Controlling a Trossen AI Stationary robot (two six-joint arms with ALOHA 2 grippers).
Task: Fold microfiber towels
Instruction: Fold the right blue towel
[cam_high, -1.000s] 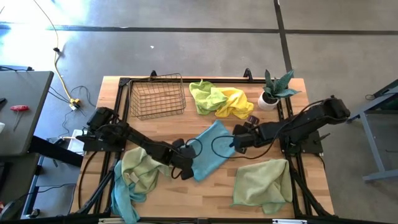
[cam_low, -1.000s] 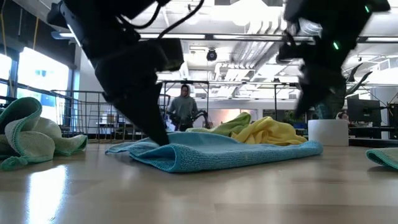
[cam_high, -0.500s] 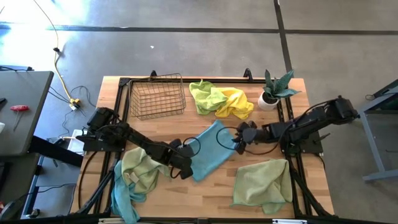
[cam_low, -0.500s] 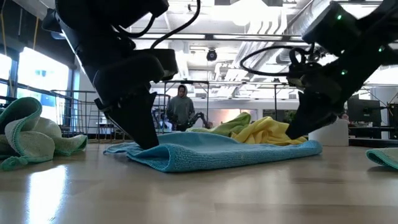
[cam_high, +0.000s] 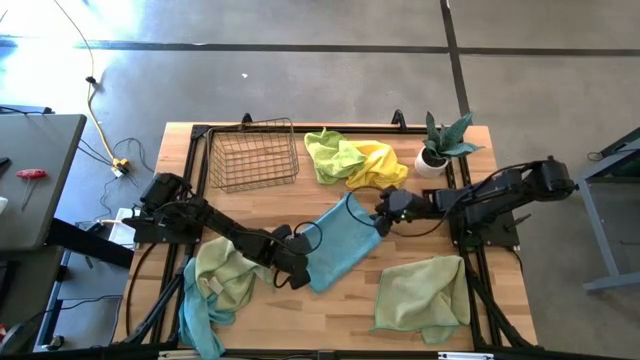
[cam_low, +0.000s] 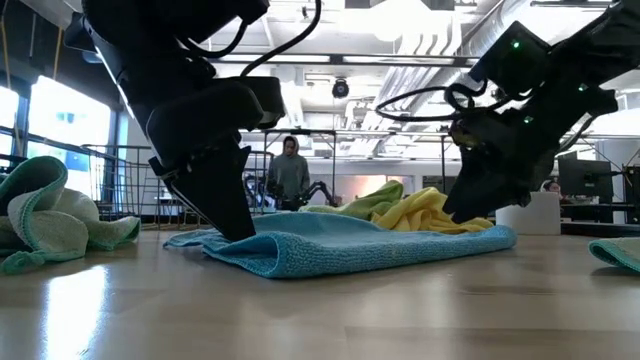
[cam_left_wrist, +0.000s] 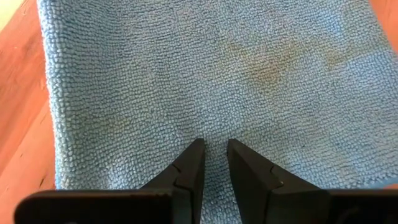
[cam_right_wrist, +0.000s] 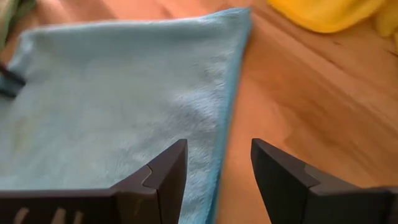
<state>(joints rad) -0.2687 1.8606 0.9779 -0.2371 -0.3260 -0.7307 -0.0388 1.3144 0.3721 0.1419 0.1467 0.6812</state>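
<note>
Towel between grippers — left, right.

Wire basket dark; beside it lime towel and yellow towel. Light blue towel nearer table centre. Pale sage towel at the near edge.

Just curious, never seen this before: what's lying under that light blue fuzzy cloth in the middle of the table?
Around the light blue microfiber towel only the bare wooden tabletop shows. It lies folded flat; anything beneath is hidden.
</note>
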